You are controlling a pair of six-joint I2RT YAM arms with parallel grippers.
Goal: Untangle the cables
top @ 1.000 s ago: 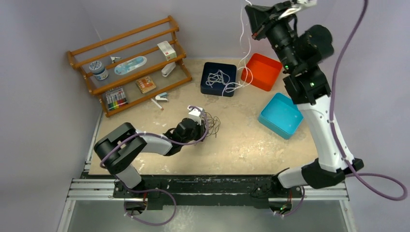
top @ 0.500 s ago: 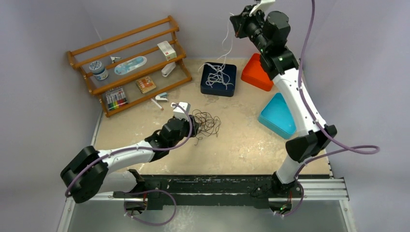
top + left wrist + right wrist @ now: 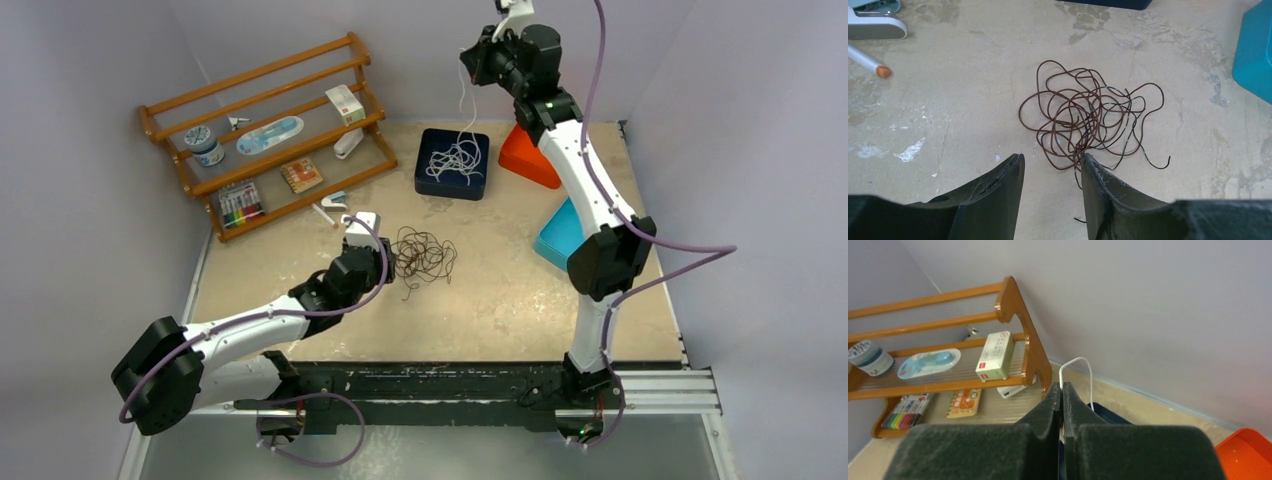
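table (image 3: 500,300) fills the overhead view, its sandy top closed in by pale walls on the left, far and right sides and by a metal rail along the near edge. wooden rack (image 3: 270,130) takes the far left corner. three bins crowd the far right: teal bin (image 3: 555,235), orange bin (image 3: 520,160) and navy bin (image 3: 425,185), the last near the far wall. bare tabletop shows on every side of the dark tangle (image 3: 422,257), which lies mid-table, well apart from the bins and the rack.

in the wrist view the dark tangle (image 3: 1083,120) is a flat nest of brown and black loops, a little wider across than deep, with one loose black end trailing off to its right. left gripper (image 3: 1053,160) sits just short of it, jaws parted with nothing between them.

right gripper (image 3: 1062,387) is raised high by the far wall, jaws pinched together on the white cable (image 3: 1076,365), a small loop standing above the fingertips. from there the white cable (image 3: 455,158) hangs straight down into the navy bin, where the rest lies heaped.

a stapler (image 3: 873,27) and a marker (image 3: 868,62) lie by the rack.
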